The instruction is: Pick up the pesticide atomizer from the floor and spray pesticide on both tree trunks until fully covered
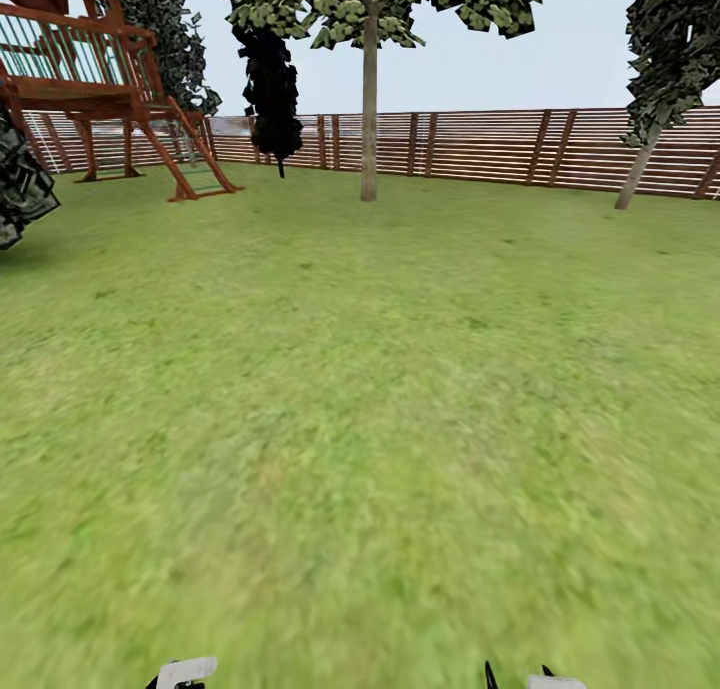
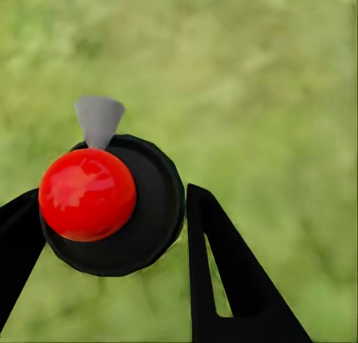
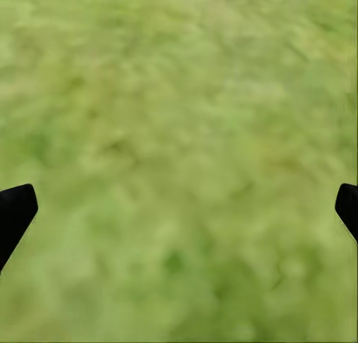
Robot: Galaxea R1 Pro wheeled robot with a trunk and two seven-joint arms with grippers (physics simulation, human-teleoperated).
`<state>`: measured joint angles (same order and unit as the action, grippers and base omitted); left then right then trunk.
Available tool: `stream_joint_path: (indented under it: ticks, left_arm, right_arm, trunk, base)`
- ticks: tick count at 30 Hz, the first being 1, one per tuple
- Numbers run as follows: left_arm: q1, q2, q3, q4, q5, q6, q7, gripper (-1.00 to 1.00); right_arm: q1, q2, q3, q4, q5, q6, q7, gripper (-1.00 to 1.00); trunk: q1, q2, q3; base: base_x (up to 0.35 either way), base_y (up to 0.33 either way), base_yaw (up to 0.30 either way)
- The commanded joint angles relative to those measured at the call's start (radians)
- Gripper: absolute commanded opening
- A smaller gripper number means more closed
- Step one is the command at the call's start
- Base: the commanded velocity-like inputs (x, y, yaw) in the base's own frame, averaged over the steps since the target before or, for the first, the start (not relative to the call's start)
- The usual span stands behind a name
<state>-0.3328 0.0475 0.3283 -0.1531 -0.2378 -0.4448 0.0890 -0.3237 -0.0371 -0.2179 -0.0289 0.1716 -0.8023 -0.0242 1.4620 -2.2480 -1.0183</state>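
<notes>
- The pesticide atomizer [image 2: 112,201] sits between the fingers of the left gripper [image 2: 112,231], seen from above in the left wrist view: round black body, red spot on top, grey nozzle pointing away over the grass [image 2: 283,74]
- The left jaws pinch the bottle's body; one finger touches its side, the other sits right at its edge
- It looks small, rigid and probably light; the smooth round body may twist or slip, so a grip across the middle of the body, clear of the trigger head, seems safest
- The right gripper [image 3: 179,209] hangs over bare lawn with its jaws spread wide, holding nothing
- The head view adds what the wrist views lack: the upright tree trunk [image 1: 369,119] straight ahead by the fence [image 1: 480,144], the leaning trunk [image 1: 640,164] off to the right, both well apart from the robot, and a wooden play frame [image 1: 100,79] at left
- No pesticide specks are discernible on either trunk from here
</notes>
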Motion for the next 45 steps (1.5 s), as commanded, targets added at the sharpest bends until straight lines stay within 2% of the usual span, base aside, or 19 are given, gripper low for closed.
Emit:
stream_joint_path:
  ticks: [1, 45]
  left_arm:
    - [0.0, 0.0, 0.0, 0.0, 0.0, 0.0, 0.0, -1.0]
    - [0.0, 0.0, 0.0, 0.0, 0.0, 0.0, 0.0, -1.0]
  right_arm:
    - [0.0, -0.001, 0.0, 0.0, 0.0, 0.0, 0.001, 1.0]
    - [0.0, -0.001, 0.002, 0.001, 0.002, 0.0, 0.0, 1.0]
  trunk:
    - [0.0, 0.0, 0.0]
    - [0.0, 0.0, 0.0]
  base:
    - [0.339, 0.0, 0.0]
    - [0.339, 0.0, 0.0]
